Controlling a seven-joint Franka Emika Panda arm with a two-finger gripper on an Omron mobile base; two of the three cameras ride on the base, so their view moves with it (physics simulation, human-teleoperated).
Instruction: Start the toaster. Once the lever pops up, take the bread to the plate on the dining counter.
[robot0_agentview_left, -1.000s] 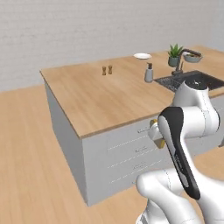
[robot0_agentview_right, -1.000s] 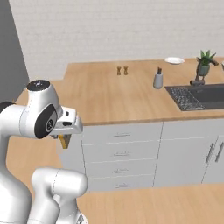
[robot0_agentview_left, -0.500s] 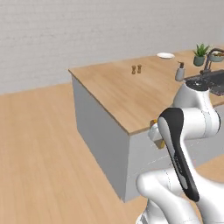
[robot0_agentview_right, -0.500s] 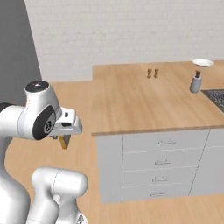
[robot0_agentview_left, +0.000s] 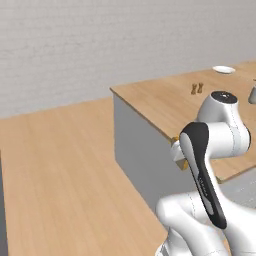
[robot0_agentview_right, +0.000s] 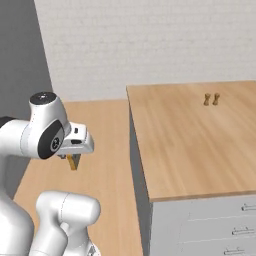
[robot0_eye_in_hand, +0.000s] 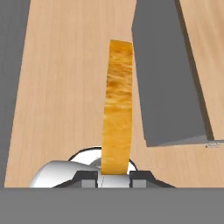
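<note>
Gripping: in the hand view the gripper (robot0_eye_in_hand: 114, 174) has its jaws clamped on the bread (robot0_eye_in_hand: 117, 109), edge-on at centre frame.
Left base view: plate (robot0_agentview_left: 223, 69) at upper right on the dining counter (robot0_agentview_left: 165, 102).
Right base view: bread slice under the hand at left; shakers (robot0_agentview_right: 211, 99) at upper right.

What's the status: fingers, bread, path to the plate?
Fingers shut on bread, slice edge-on, held over the floor. Plate at far end of dining counter. Two small shakers on the counter short of it.
</note>
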